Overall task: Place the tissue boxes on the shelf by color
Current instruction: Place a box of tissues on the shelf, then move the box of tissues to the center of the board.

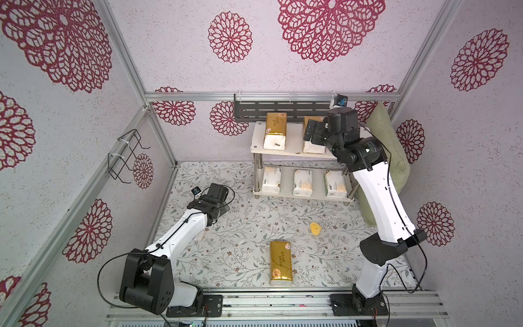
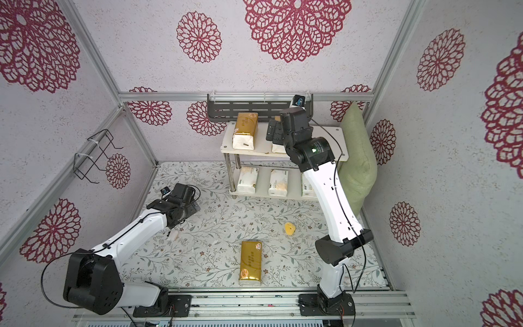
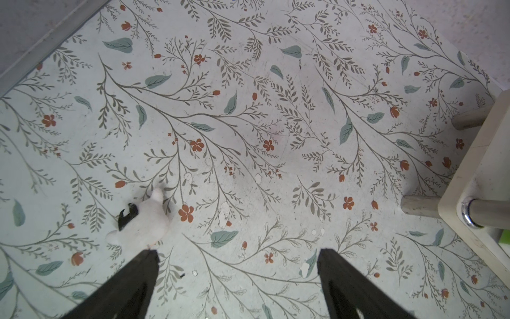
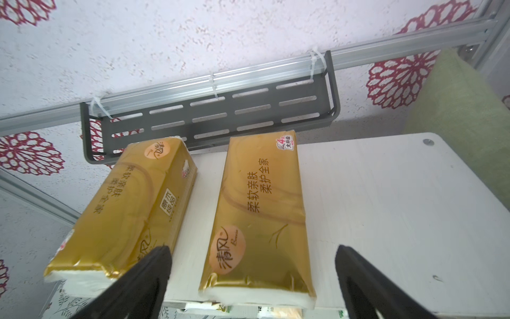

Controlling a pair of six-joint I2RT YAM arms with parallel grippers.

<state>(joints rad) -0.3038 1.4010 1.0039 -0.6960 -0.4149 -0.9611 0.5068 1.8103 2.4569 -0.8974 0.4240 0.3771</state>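
Shelf [image 1: 294, 141] sits at 1 o'clock on the floral bench [image 1: 240, 220], back against the far wall. Top tier: two gold tissue packs lying flat, short ends toward 12 o'clock. One gold pack [image 1: 275, 130] is at the 9 o'clock end. The second gold pack [image 4: 259, 215] is just beside it with a strip of bare board between, and the 3 o'clock half of the tier is bare.

Bottom tier: three white packs [image 1: 302, 182] in a row, apart from each other.

Third gold pack [image 1: 280, 262] lies flat on the bench at 6 o'clock, near the front rail, off the shelf.

Right arm [image 1: 379, 198] reaches over the top tier. Right jaws are spread wide above the second gold pack's near end and are not closed on it. Can't tell if the tips touch it.

Left arm [image 1: 181, 235] is at 9 o'clock, low over bare bench. Left jaws are spread wide and hold nothing; a small white scrap [image 3: 149, 218] lies just beside one tip.

Yellow lump [image 1: 315, 228] is on the bench at 1 o'clock from the loose gold pack. Green cushion [image 1: 387, 158] stands at the shelf's 3 o'clock side. Grey slotted rack [image 1: 283, 109] is on the wall behind the shelf.
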